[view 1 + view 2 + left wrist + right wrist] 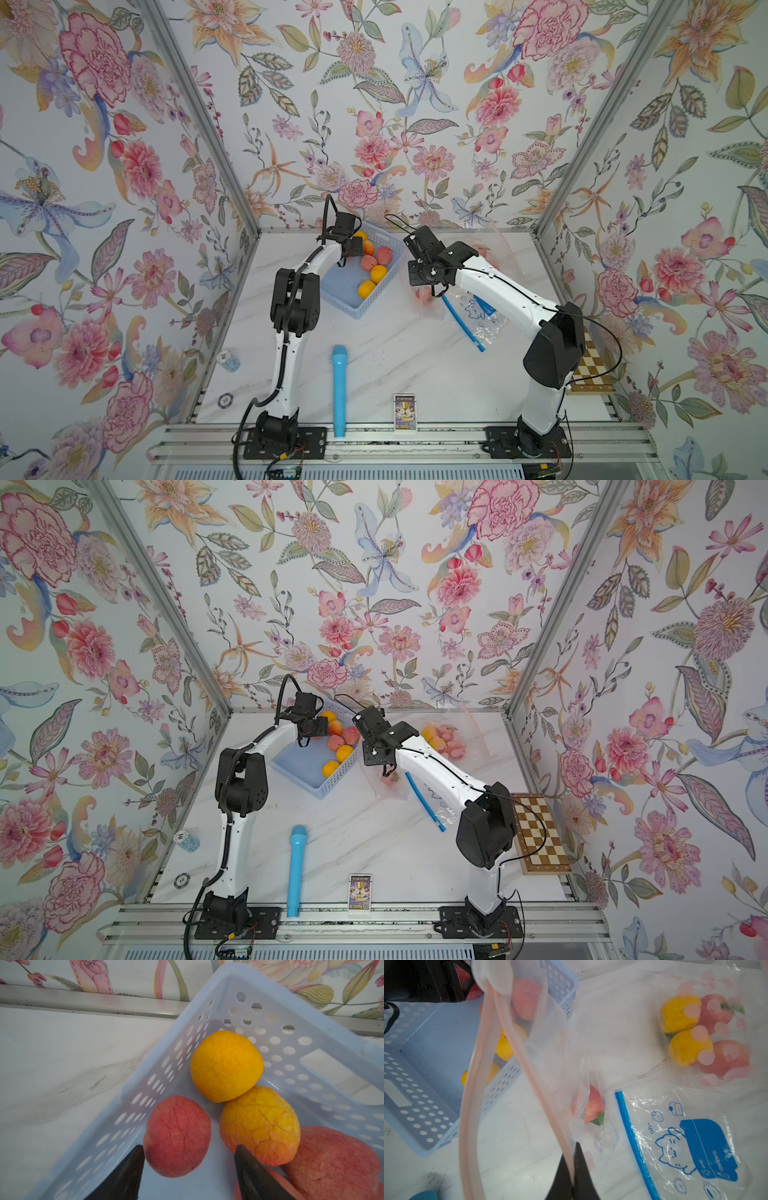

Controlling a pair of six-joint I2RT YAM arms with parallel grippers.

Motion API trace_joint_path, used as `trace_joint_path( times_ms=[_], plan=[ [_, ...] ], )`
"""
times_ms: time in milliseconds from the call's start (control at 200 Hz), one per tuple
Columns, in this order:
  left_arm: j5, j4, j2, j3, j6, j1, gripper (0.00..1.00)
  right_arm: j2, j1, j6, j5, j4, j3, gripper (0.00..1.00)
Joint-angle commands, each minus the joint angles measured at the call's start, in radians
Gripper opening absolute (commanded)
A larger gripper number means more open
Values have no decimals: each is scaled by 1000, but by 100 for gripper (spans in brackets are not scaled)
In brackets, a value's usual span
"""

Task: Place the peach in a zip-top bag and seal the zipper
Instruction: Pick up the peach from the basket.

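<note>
In a top view the left gripper (353, 249) hangs over the far corner of the light blue plastic basket (356, 312), in the left wrist view its jaws stand apart with a round red peach (176, 1136) between them, and in the right wrist view the right gripper (572, 1167) pinches the pink edge of a clear plastic zip-top bag (542, 1047).

The right gripper (572, 1157) pinches the pink rim (470, 1084) of a clear bag (550, 1043), its mouth gaping; a peach (593, 1105) sits inside, between a blue basket (425, 1076) and a cat-print bag (695, 1136).
</note>
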Motion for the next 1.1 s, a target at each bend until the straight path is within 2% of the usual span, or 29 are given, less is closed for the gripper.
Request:
trace_joint_path(
  times_ms=[0,350,516,606,651,931,1096],
  plan=[
    [8,-40,35,51,-13,18,72,-15,-5,0,0,-7,23,0],
    [32,-105,132,205,-22,35,71,-12,-8,1,-10,-1,24,0],
    [54,-88,115,176,-25,35,59,-12,-10,3,-12,-3,23,0],
    [77,-39,66,97,-32,35,47,-13,-12,5,-12,0,23,0],
    [88,-11,32,51,-36,36,44,-15,-14,4,-12,1,23,0],
    [225,253,-265,-314,-80,36,43,-46,-16,-1,-42,47,-4,0],
    [338,437,-470,-555,-142,24,42,-86,-27,-4,-106,109,-53,0]
  ],
)
